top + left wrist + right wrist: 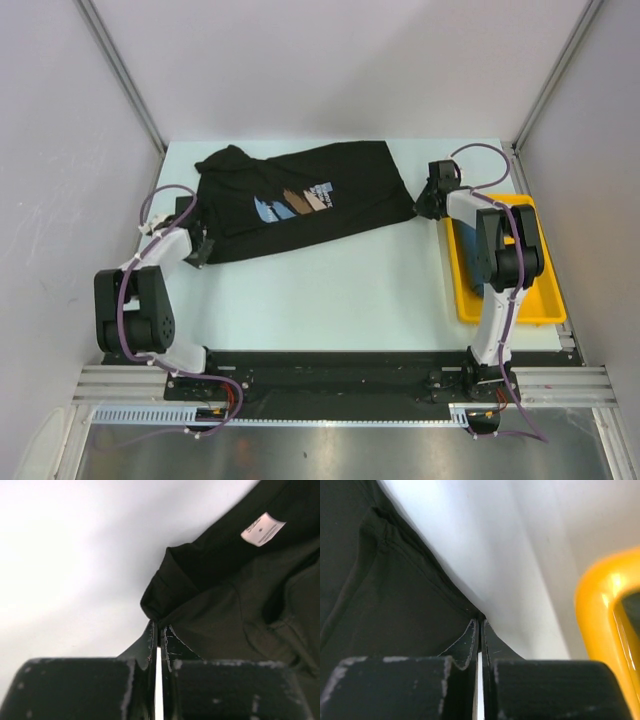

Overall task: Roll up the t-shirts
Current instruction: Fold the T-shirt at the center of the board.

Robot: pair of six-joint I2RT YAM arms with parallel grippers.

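Observation:
A black t-shirt (300, 200) with a small blue, brown and white chest print lies spread across the back of the table. My left gripper (200, 250) sits at its near left corner. In the left wrist view the jaws (159, 626) are shut, pinching a folded corner of the black cloth (225, 605); a white label (262, 529) shows further in. My right gripper (425, 205) is at the shirt's right corner. In the right wrist view it (480, 621) is shut on the hem corner of the black cloth (395, 595).
A yellow plastic tray (500, 315) lies at the right side of the table, under the right arm; its rim (600, 610) shows close beside the right gripper. Pale table surface (330, 290) stretches in front of the shirt. Frame posts stand at the back corners.

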